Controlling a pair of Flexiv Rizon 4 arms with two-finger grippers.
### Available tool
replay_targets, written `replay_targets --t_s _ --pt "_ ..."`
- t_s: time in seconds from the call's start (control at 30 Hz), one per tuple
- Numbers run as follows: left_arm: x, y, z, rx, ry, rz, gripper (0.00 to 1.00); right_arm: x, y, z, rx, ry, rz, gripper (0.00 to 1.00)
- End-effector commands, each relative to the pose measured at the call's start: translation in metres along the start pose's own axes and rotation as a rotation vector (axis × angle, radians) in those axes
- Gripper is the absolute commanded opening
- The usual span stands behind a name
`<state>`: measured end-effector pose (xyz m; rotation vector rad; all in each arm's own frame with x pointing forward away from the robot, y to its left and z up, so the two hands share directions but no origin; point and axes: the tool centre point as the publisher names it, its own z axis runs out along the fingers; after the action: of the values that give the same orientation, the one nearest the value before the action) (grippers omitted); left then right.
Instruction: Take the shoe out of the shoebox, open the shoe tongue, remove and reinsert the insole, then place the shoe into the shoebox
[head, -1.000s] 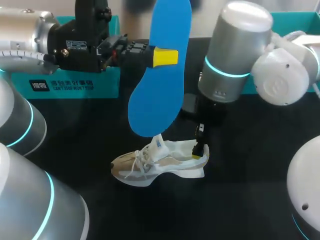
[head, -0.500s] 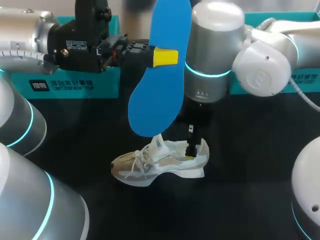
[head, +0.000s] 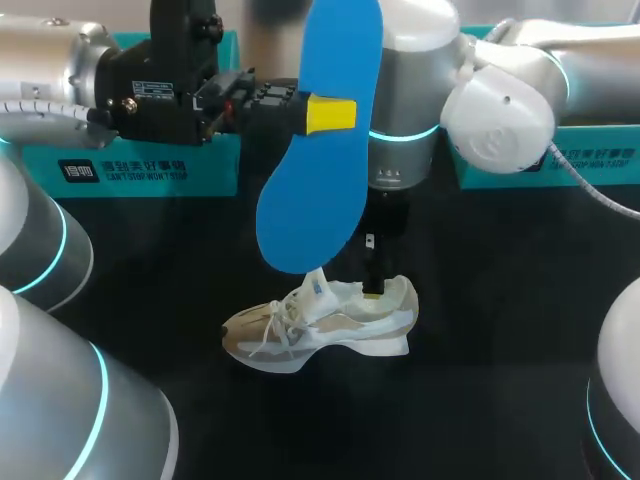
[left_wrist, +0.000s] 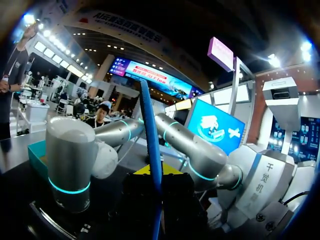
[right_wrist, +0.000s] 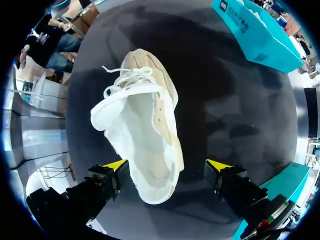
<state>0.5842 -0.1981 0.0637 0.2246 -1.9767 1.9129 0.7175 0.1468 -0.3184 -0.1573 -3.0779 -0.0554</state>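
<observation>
My left gripper (head: 328, 114) is shut on a blue insole (head: 318, 190), holding it upright, high over the table, with its lower tip just above the shoe's tongue. In the left wrist view the insole (left_wrist: 150, 135) stands edge-on between the fingers of that gripper (left_wrist: 156, 172). The white and beige shoe (head: 320, 325) lies on the black table, toe to the left. My right gripper (head: 374, 283) hangs open straight over the shoe's heel opening. In the right wrist view the shoe (right_wrist: 145, 120) has its heel between the wide-apart yellow tips of the right gripper (right_wrist: 167, 166), neither touching it.
A teal shoebox (head: 150, 165) stands at the back left behind the left arm. Another teal box (head: 595, 150) is at the back right, behind the right arm. In the right wrist view a teal box (right_wrist: 257, 35) lies beyond the shoe.
My right arm has swung left, carrying its open gripper from the heel's outer side to above the shoe's opening. The left arm, the insole and the shoe have not moved.
</observation>
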Motion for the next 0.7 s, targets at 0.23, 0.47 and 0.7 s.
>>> replay_targets --t_s 0.23,0.47,0.7 --pt "0.001 0.001 0.001 0.001 -0.002 0.0 0.0 -0.02 0.015 0.036 0.017 -0.008 -0.024 1.0" --pt "0.001 0.001 0.001 0.001 -0.002 0.0 0.0 -0.027 0.013 0.052 0.02 -0.021 -0.022 1.0" --pt "0.001 0.001 0.001 0.001 -0.002 0.0 0.0 -0.031 0.013 0.07 0.021 0.002 -0.026 1.0"
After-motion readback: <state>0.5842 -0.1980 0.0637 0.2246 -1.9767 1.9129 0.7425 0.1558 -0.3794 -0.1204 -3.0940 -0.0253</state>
